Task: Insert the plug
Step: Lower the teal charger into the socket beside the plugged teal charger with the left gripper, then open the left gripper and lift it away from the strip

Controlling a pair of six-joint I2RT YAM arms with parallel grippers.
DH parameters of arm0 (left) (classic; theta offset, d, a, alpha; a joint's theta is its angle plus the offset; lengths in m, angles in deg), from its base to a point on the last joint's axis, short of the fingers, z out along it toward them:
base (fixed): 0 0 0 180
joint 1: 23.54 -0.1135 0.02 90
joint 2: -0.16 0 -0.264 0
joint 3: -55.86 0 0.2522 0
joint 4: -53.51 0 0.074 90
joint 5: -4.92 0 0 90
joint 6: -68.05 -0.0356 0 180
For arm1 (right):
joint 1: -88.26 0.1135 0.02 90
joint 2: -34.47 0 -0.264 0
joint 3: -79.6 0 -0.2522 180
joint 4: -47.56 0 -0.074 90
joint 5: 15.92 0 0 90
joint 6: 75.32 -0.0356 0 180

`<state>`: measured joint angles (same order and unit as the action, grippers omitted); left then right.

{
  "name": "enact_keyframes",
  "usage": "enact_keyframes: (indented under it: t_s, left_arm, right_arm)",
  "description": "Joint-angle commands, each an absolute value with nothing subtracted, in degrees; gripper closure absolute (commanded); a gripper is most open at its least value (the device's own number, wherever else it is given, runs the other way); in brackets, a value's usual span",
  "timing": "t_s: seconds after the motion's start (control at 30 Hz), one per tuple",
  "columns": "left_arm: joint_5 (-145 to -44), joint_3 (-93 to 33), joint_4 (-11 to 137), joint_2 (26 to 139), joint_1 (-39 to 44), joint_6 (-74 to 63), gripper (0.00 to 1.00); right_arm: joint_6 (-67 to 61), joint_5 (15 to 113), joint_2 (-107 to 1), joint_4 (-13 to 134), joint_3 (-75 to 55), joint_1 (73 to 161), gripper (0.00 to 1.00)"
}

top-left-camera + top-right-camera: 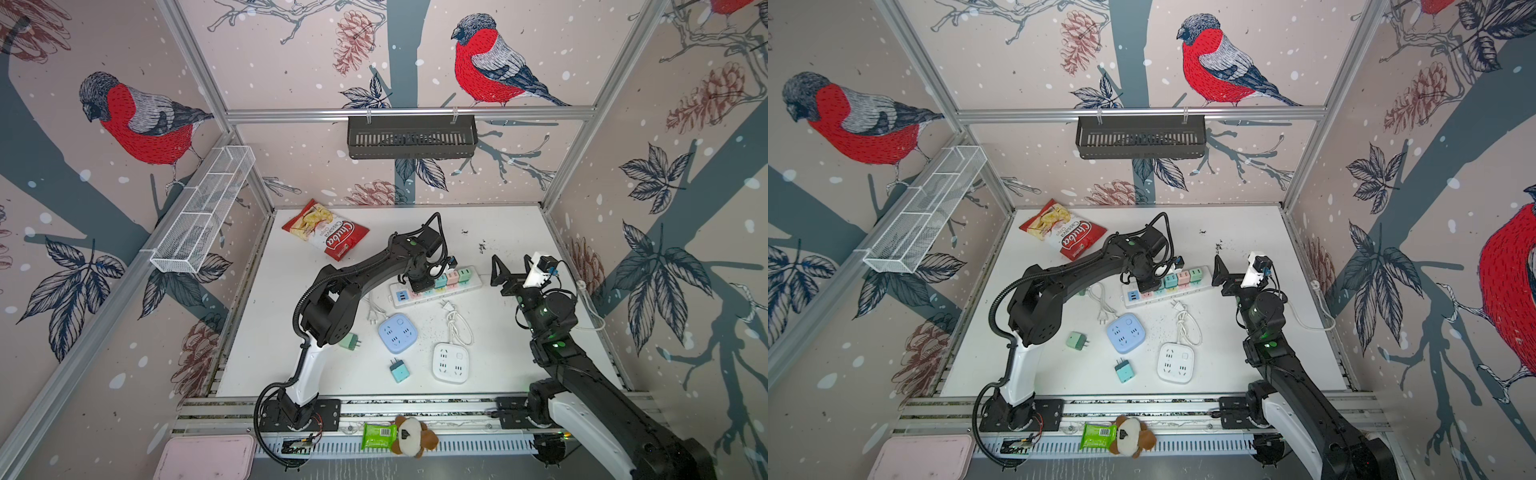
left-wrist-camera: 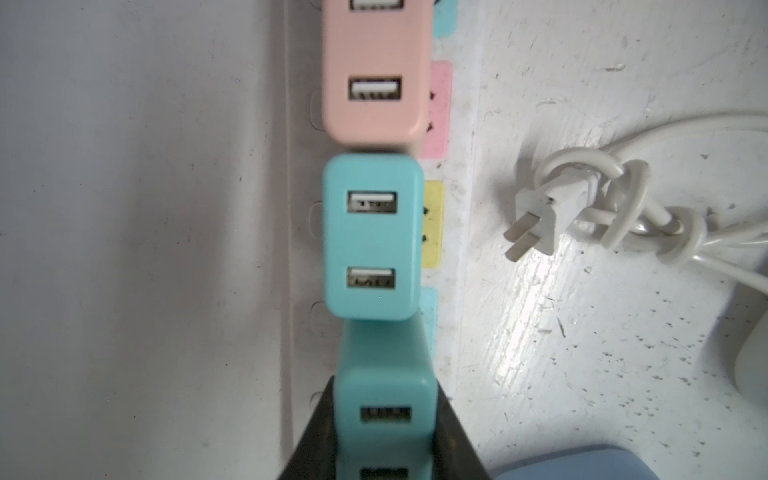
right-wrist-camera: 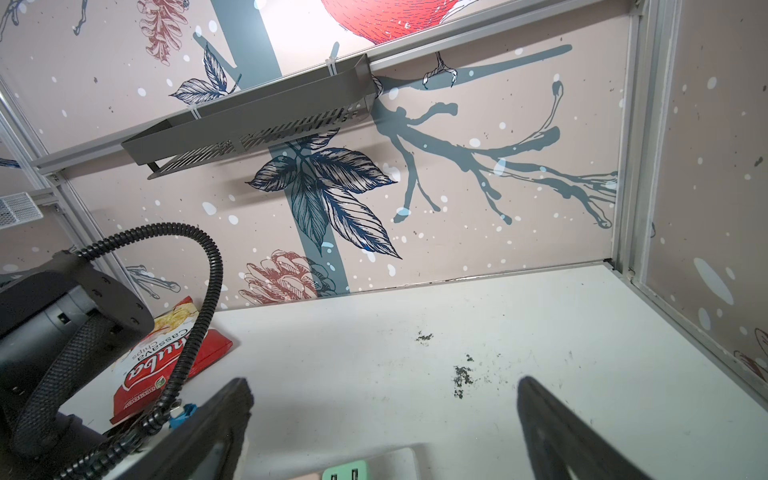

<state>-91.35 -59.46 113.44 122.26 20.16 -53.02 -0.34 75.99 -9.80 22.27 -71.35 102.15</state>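
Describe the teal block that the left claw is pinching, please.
The held adapter is a smooth teal plastic block with rounded corners and two USB ports on its upper face. The left gripper is shut on its sides. It stands over the white power strip, right beside a plugged-in teal adapter. Its prongs are hidden.

Six charger plugs (image 1: 452, 277) show: four stand in a row on the single power strip (image 1: 474, 284), one of them inside the left gripper (image 1: 422, 286), and two lie loose toward that arm's base. Near the gripper sit two square socket cubes (image 1: 398, 332), and beyond it one chips bag (image 1: 325, 232).
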Motion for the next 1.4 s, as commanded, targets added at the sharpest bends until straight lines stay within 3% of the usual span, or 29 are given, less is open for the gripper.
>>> enact_keyframes:
  t_s: [0.0, 0.5, 0.6, 0.67, 0.7, 0.97, 1.2, 1.37]
  left_arm:
    - [-91.52, -60.55, 117.75, 123.58, 20.06, -53.55, 1.0]
    - [-92.63, -68.94, 125.1, 131.77, 19.0, -52.51, 1.0]
    - [-91.11, -68.59, 123.4, 130.96, 18.96, -51.98, 0.81]
    - [-90.97, -68.17, 122.07, 129.68, 19.0, -52.11, 0.61]
    - [-90.97, -67.95, 121.34, 128.58, 18.98, -52.38, 0.03]
    - [-90.37, -57.43, 105.33, 112.5, 19.0, -50.15, 0.02]
    - [-84.08, -23.58, 65.03, 82.28, 19.0, -44.31, 0.02]
    - [-81.38, 0.82, 34.3, 65.39, 15.25, -33.99, 0.01]
  right_arm:
    - [-0.63, 76.45, -9.72, 21.32, -71.25, 102.12, 0.01]
    - [-1.09, 76.54, -10.27, 20.85, -71.25, 102.06, 0.01]
    - [-1.57, 76.51, -10.51, 20.76, -71.17, 102.06, 0.01]
    - [-2.35, 76.94, -10.62, 20.87, -71.08, 102.06, 0.0]
    - [-2.92, 77.46, -10.76, 21.15, -70.93, 102.06, 0.0]
    - [-4.73, 78.9, -11.7, 22.79, -69.84, 101.97, 0.0]
    - [-14.01, 84.08, -14.09, 24.21, -68.15, 101.8, 0.0]
    - [-11.45, 77.77, -16.29, 33.75, -62.07, 101.54, 0.01]
